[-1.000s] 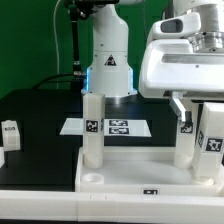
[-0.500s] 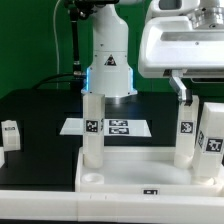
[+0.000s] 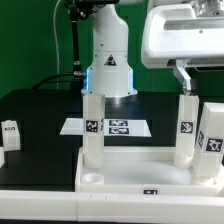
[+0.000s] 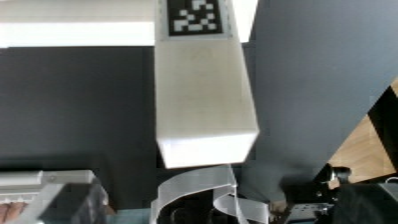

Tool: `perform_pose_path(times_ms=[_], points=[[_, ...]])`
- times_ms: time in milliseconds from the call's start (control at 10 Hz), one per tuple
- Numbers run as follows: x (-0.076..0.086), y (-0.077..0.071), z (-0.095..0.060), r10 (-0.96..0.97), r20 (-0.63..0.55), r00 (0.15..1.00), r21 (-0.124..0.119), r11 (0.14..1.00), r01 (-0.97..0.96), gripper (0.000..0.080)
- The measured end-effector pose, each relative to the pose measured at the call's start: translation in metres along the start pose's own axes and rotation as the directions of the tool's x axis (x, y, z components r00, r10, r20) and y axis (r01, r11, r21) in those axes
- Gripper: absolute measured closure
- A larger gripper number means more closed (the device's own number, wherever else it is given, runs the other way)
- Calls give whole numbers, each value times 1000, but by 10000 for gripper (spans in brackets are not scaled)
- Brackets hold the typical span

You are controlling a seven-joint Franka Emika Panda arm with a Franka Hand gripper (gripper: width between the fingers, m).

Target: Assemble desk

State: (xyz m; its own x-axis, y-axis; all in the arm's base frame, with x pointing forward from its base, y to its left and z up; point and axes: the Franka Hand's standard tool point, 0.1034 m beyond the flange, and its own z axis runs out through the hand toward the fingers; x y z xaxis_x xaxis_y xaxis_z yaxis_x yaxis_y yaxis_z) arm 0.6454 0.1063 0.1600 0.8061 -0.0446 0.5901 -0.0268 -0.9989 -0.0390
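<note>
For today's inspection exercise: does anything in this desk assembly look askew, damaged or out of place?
Nothing stands out. The legs in the tabletop stand upright; one loose leg sits apart at the exterior view's left.

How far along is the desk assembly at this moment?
Done: a first leg and a second leg stand upright in the tabletop; a third leg stands at the exterior view's right, its seating unclear. In hand: nothing; the open pincer hangs above the second leg. Left: the loose leg on the black table, apart from the tabletop.

One tabletop [image 3: 130, 170], four legs [image 3: 92, 130] — one marker board [image 3: 135, 127]
</note>
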Motion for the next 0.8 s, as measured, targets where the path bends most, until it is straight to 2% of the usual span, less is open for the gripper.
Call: perform_pose_path(times_ms=[100, 300, 400, 500, 700, 800], points=[[-10, 2, 5, 7, 91, 996, 9, 1000, -8, 150], [-18, 14, 3, 13, 246, 969, 27, 999, -20, 150], [-23, 17, 3, 17, 293, 956, 29, 999, -27, 150], [-31, 18, 1, 31, 391, 920, 37, 998, -50, 150], [-35, 13, -4, 74, 509, 858, 29, 994, -103, 150], [-38, 14, -6, 69, 573, 817, 33, 994, -108, 150]])
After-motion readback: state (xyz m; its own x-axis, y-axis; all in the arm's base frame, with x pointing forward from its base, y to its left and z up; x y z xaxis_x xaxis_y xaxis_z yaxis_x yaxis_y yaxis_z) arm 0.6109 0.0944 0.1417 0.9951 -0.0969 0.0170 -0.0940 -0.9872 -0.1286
